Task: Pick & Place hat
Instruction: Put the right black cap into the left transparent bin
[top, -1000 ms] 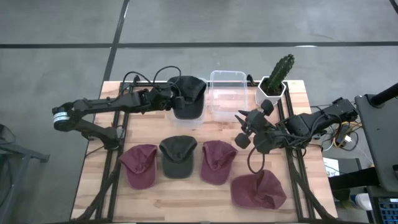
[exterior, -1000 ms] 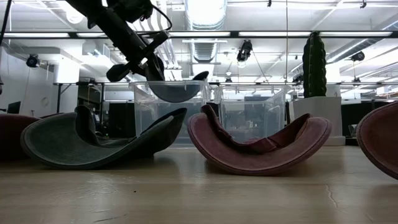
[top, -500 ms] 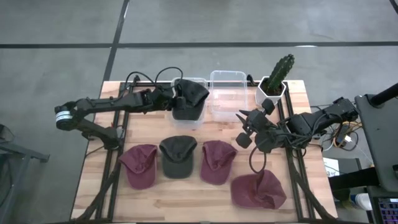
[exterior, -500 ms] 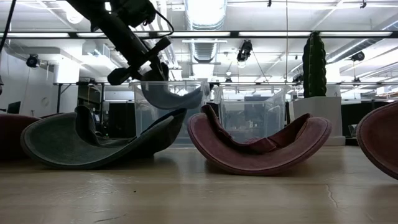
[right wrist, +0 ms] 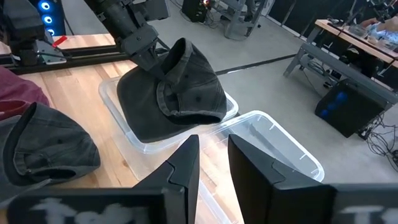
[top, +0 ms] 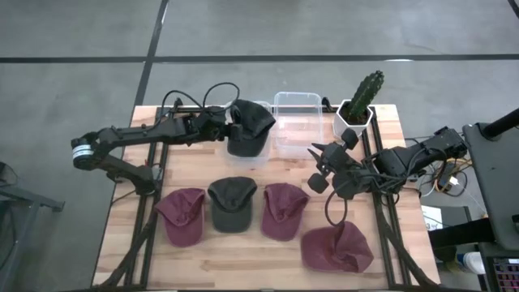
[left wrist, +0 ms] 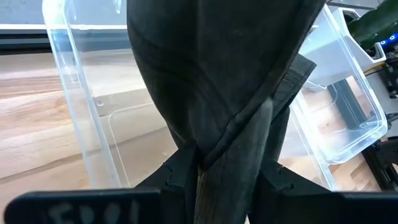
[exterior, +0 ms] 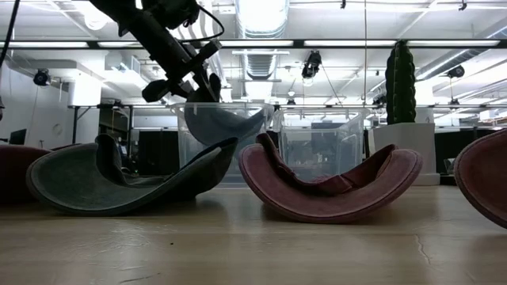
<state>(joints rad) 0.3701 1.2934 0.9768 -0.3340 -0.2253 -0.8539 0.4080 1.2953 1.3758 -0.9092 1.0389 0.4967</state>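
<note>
The left arm stretches from the bench's left edge toward the far middle, lying nearly level, its wrist turned inward. The left hand (top: 230,130) is raised above the bench top, and its dark fingers (left wrist: 186,177) pinch a fold of dark fabric between them. The right arm reaches in from the right edge, elbow bent. The right hand (top: 318,167) hovers near the bench's centre, its fingers (right wrist: 186,163) narrowly parted with nothing between them.

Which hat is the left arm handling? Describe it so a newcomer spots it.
Start at the cactus in the table's far corner and pass both clear bins. The dark hat hangs over the farther bin, held by the left gripper. It is the only hat off the tabletop.
</note>
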